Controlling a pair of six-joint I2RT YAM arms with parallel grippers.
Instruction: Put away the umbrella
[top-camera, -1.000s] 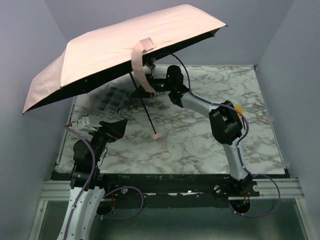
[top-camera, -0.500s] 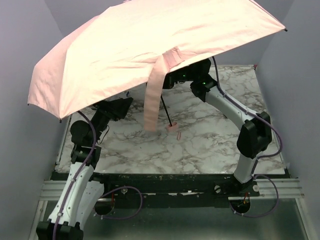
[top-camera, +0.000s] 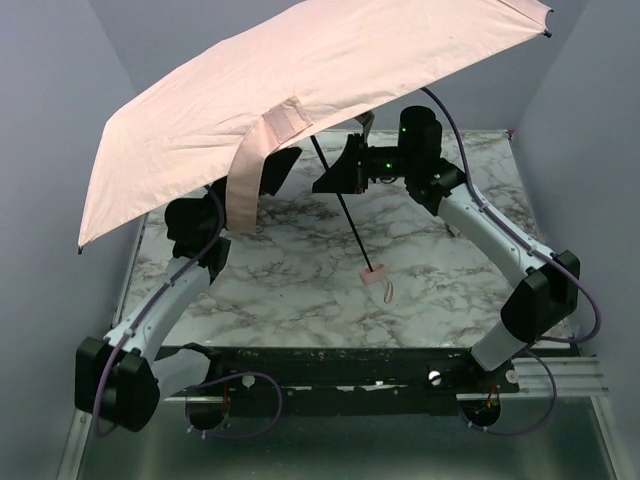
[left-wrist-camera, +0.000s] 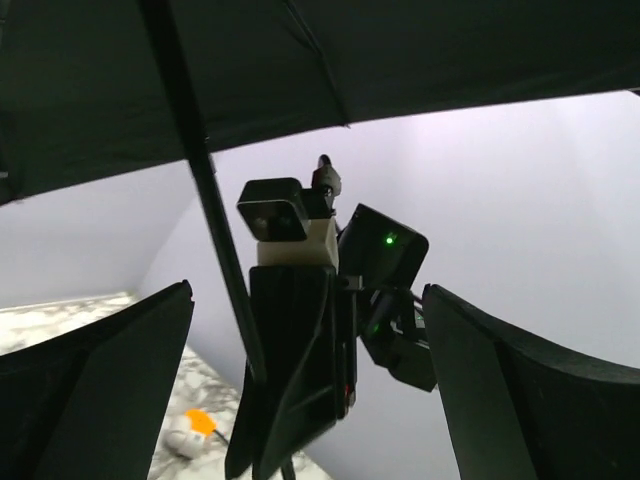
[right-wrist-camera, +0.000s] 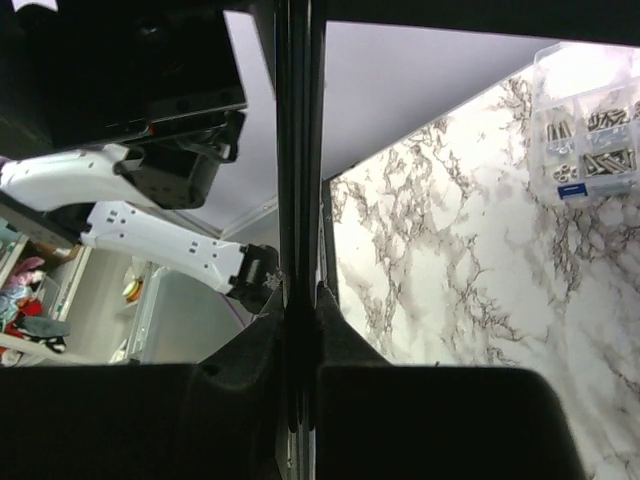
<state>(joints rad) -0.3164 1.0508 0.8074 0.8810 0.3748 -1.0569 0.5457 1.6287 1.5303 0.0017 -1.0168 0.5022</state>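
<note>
The umbrella (top-camera: 330, 70) is open, its pale pink canopy tilted over the table's back half. Its strap (top-camera: 245, 170) hangs down on the left. The thin dark shaft (top-camera: 345, 215) slants down to the small pink handle (top-camera: 374, 271), which hangs just above the table. My right gripper (top-camera: 328, 178) is shut on the shaft under the canopy. In the right wrist view the shaft (right-wrist-camera: 298, 150) is pinched between its fingertips (right-wrist-camera: 300, 320). My left gripper (top-camera: 268, 172) is raised under the canopy, open, left of the shaft. Its view shows the shaft (left-wrist-camera: 200, 190) and the right gripper between its wide-spread fingers (left-wrist-camera: 100, 370).
The marble table (top-camera: 450, 290) lies below, with grey walls close on both sides. A clear compartment box of screws (right-wrist-camera: 590, 150) sits on it in the right wrist view. A small orange object (left-wrist-camera: 200, 422) lies on the table beyond the left gripper.
The right arm has carried the umbrella up and to the right, tilting the canopy. The handle has shifted right. The left arm has risen under the canopy toward the shaft, still open.
</note>
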